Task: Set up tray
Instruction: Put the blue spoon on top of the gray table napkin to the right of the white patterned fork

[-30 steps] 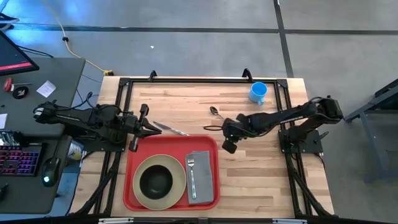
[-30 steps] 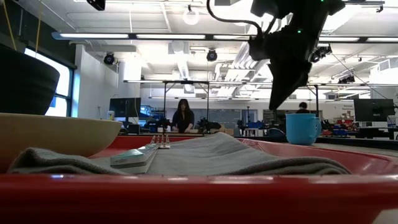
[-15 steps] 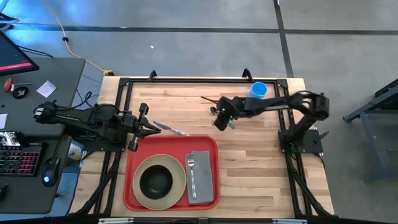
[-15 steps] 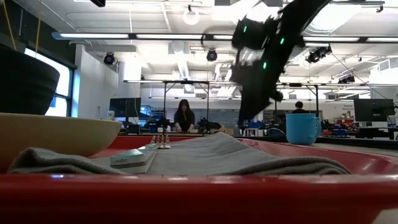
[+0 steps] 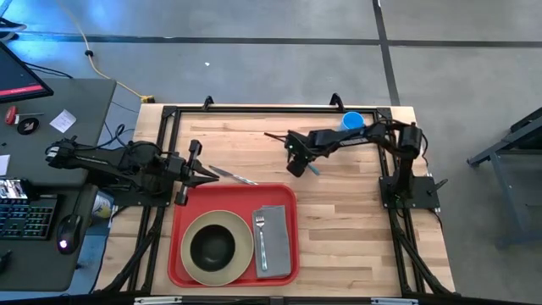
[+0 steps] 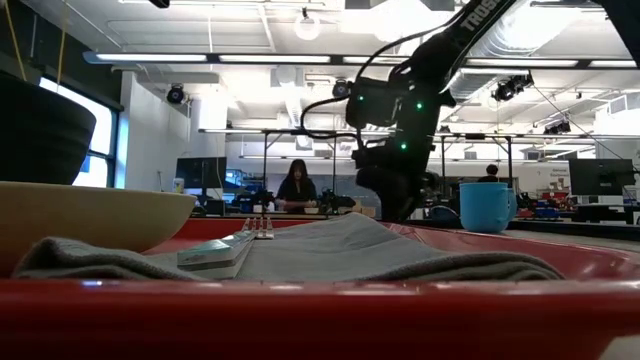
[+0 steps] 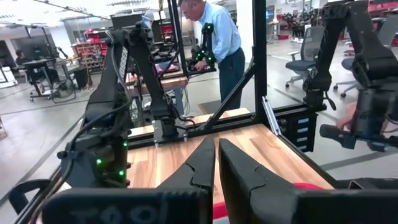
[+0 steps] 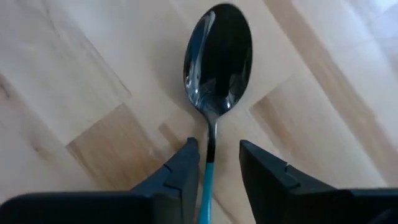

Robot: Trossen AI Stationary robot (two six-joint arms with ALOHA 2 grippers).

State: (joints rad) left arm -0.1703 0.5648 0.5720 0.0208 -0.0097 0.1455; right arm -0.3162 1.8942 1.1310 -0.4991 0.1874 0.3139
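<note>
A spoon with a dark shiny bowl [image 8: 219, 59] and a blue handle [image 5: 312, 168] lies flat on the wooden table, beyond the red tray [image 5: 290, 199]. My right gripper [image 8: 214, 152] points steeply down over it, open, with one finger on each side of the thin neck of the handle; whether a finger touches it, I cannot tell. The tray holds a cream plate [image 5: 246, 254] with a dark bowl [image 5: 212, 246], and a grey napkin [image 5: 275, 254] with a fork [image 5: 261, 237] on it. My left gripper [image 5: 206, 175] waits slightly open and level at the tray's far left corner.
A knife [image 5: 235, 177] lies on the table just past my left gripper's tips, by the tray's far edge. A blue cup [image 5: 351, 124] stands at the far right, behind my right arm. Bare wood lies right of the tray. People show in the room beyond.
My right gripper has swung from beside the tray's far right corner toward the table's far edge and the left, sinking down over the spoon. The spoon, tray and left arm have kept still.
</note>
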